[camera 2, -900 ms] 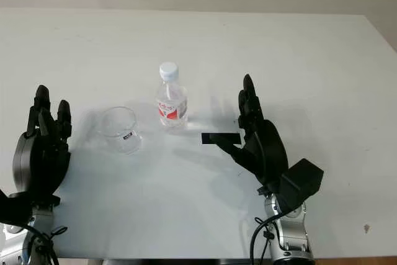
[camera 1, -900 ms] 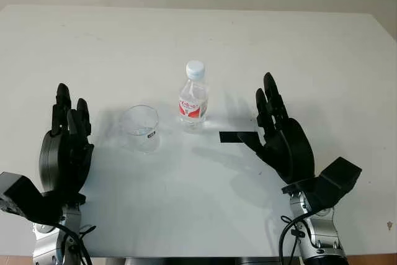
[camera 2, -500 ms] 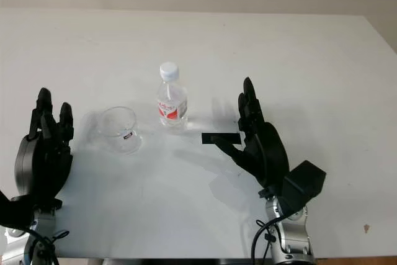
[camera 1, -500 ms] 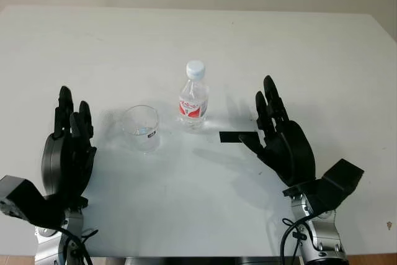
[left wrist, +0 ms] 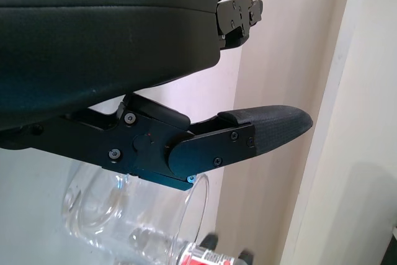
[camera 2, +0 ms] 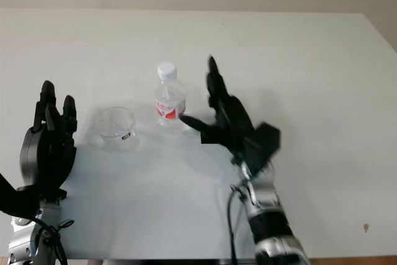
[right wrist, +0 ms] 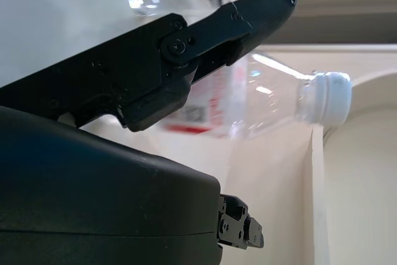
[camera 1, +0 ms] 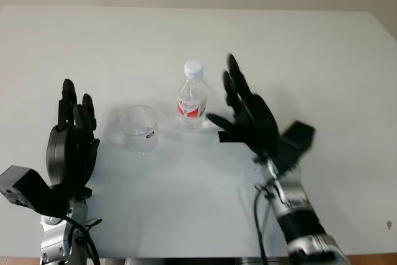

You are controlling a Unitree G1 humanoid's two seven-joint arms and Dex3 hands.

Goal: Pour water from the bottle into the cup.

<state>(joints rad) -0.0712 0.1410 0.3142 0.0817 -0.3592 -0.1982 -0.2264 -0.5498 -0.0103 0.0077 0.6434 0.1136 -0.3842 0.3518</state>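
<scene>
The bottle [camera 1: 191, 96] label (red, lettering unreadable) sits mid-desk beside the cup [camera 1: 139, 129]; right hand [camera 1: 245, 113] open just beside it, left hand [camera 1: 71, 147] open near the front-left edge

From up at the head, two eyes set slightly apart look forward and down over the white table [camera 1: 310, 41], both taking in the bottle [camera 1: 192, 97], the cup [camera 1: 139, 128] and both arms. Each wrist camera sits tight against its own black hand, turned sideways: the left hand [left wrist: 111, 48] beside the cup, the right hand [right wrist: 105, 172] beside the bottle.
</scene>
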